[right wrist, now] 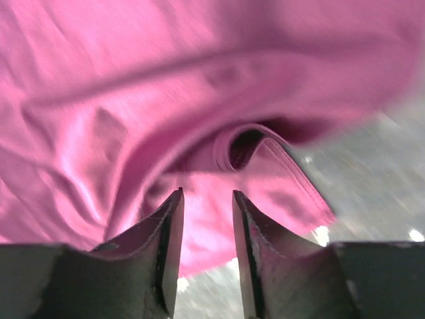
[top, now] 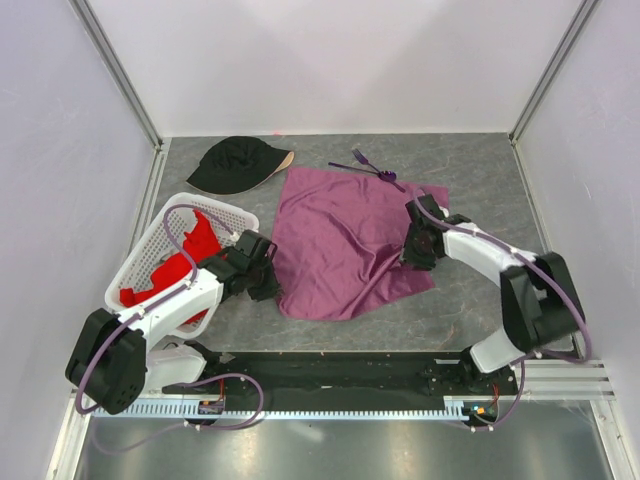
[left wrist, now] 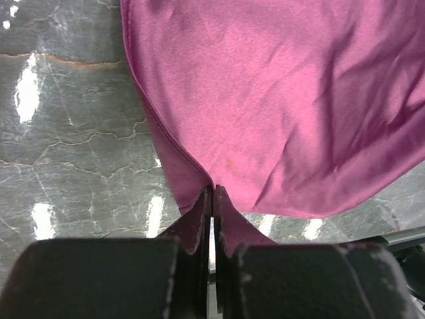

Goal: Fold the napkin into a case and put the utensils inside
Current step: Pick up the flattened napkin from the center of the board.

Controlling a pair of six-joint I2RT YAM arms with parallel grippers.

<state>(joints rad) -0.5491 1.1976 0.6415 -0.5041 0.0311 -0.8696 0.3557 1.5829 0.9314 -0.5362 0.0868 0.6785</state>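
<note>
The plum-purple napkin (top: 340, 240) lies spread and wrinkled on the grey table, not folded into a case. My left gripper (top: 270, 282) is at its near-left edge, and the left wrist view shows that gripper (left wrist: 214, 189) shut on the hem of the napkin (left wrist: 285, 100). My right gripper (top: 416, 250) is over the cloth's right edge. In the right wrist view it (right wrist: 207, 194) stands open just above the napkin (right wrist: 119, 100), with nothing between its fingers and a curled fold ahead. The purple utensils (top: 368, 163) lie behind the napkin's far edge.
A black cap (top: 238, 163) lies at the back left. A white lattice basket (top: 150, 250) holding a red cloth (top: 188, 262) stands at the left beside my left arm. Walls enclose the table on three sides.
</note>
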